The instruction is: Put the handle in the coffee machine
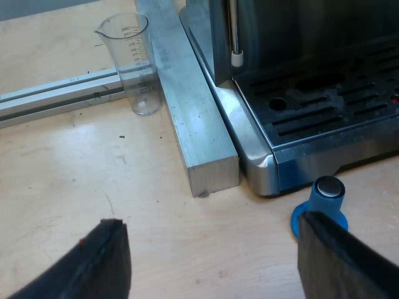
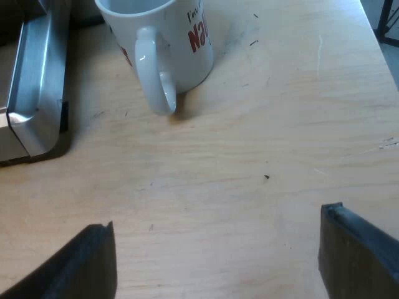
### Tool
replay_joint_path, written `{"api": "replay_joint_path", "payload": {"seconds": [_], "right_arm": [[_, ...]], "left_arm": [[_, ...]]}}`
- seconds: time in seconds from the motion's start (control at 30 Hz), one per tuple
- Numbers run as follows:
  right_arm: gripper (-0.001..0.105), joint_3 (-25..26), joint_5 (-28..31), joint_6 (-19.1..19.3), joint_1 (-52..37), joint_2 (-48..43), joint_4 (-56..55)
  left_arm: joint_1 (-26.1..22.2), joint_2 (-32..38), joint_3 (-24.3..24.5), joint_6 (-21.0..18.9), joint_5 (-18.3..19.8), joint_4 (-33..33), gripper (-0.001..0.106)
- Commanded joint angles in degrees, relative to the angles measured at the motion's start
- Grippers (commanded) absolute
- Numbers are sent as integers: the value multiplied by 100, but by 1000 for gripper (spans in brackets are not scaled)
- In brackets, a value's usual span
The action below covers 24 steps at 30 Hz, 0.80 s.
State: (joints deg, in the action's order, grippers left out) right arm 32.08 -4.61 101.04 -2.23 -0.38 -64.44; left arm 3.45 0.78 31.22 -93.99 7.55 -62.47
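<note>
The espresso machine (image 1: pixel 262 156) is brushed steel, standing on the bench (image 1: pixel 124 187). Its slotted black drip tray (image 1: pixel 324 112) lies low at the front, and a thin steam wand (image 1: pixel 236 43) with a white tip hangs above the tray. The upper body is cut off, so the place where a handle locks in cannot be made out.

Taking the tray as a dial with its front edge at 6 o'clock, a blue tamper (image 1: pixel 324 199) stands at about 6, just off the machine. A clear measuring glass (image 1: pixel 134 62) stands near 10, beyond an aluminium bar (image 1: pixel 193 112) that lies along the machine's side.

The left gripper (image 1: pixel 212 268) hangs over bare bench with its fingers (image 1: pixel 100 265) wide apart and holding nothing; one finger hides part of the tamper's base.

The right gripper (image 2: pixel 218 261) also has its fingers (image 2: pixel 93 265) spread wide and empty. Beyond them stands a white mug (image 2: pixel 181 43) with red lettering, its rim cut off, near a steel corner of the espresso machine (image 2: pixel 34 81).
</note>
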Motion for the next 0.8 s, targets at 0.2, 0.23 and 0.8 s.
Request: {"api": "replay_joint_path", "payload": {"seconds": [0.2,0.23,0.8], "right_arm": [[69,25,6,14,-26,-251,32],[69,25,6,14,-26,-251,32],[69,25,6,-19,-26,-251,49]], "left_arm": [[0,791,-17,-55,-5,99,60],[0,791,-17,-55,-5,109,60],[-298,791,-17,198,49,108,60]]}}
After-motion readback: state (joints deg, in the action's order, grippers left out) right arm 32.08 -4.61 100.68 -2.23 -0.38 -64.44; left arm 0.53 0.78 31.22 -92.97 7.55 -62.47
